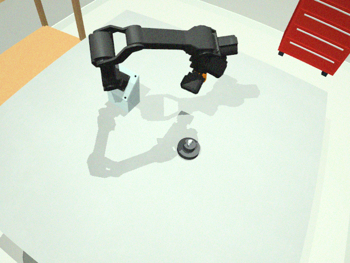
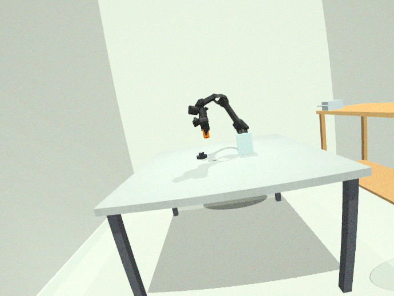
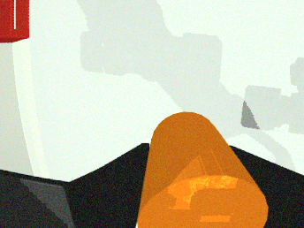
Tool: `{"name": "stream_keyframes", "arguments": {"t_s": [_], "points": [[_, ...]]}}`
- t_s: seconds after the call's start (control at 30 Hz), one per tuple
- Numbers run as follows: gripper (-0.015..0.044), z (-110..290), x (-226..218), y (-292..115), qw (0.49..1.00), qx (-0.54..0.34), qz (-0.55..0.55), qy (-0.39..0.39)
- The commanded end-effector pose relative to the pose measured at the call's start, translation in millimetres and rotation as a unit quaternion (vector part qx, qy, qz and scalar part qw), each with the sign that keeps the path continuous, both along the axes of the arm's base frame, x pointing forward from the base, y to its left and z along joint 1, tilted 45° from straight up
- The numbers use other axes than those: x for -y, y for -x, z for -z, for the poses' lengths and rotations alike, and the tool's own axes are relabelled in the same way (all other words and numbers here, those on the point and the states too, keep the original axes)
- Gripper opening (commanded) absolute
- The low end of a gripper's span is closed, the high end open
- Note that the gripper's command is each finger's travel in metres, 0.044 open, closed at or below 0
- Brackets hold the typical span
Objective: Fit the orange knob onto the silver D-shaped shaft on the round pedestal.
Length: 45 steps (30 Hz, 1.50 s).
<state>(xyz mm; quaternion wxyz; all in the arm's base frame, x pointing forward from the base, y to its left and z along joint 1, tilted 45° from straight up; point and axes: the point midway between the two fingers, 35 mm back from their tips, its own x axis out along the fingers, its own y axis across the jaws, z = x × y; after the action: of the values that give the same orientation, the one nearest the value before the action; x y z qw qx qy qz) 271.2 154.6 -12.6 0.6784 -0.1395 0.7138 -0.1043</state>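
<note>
Pale bench (image 2: pixel 286 172) w/ a red drawer cabinet (image 1: pixel 316 33) beyond it. The claw (image 2: pixel 205 132) is clamped on the orange knob (image 3: pixel 197 198), held in the air well above the bench. The knob is a smooth tapered cylinder, slightly translucent. The silver shaft (image 1: pixel 188 142) stands on the dark round pedestal (image 1: pixel 188 150), well apart from the knob.

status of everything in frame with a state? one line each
gripper: shut on the orange knob, raised well above the table
orange knob: held in the jaws, off the table, not on the shaft
silver D-shaped shaft: bare, upright, nothing fitted on it
round pedestal: standing on the table, unoccupied
red drawer cabinet: all visible drawers closed
</note>
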Motion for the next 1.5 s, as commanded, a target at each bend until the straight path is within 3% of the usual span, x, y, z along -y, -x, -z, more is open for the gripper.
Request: {"name": "stream_keyframes", "arguments": {"t_s": [0.0,0.6,1.2,1.47], "points": [[0.0,-9.9,-3.0,-0.2,0.999,0.0,0.001,-0.044],[0.0,-55.9,-14.8,0.3,0.966,-0.009,0.011,-0.257],[0.0,-55.3,-10.6,0.1,0.948,-0.011,0.014,-0.317],[0.0,-53.1,-9.9,0.4,0.953,-0.013,0.017,-0.304]]}}
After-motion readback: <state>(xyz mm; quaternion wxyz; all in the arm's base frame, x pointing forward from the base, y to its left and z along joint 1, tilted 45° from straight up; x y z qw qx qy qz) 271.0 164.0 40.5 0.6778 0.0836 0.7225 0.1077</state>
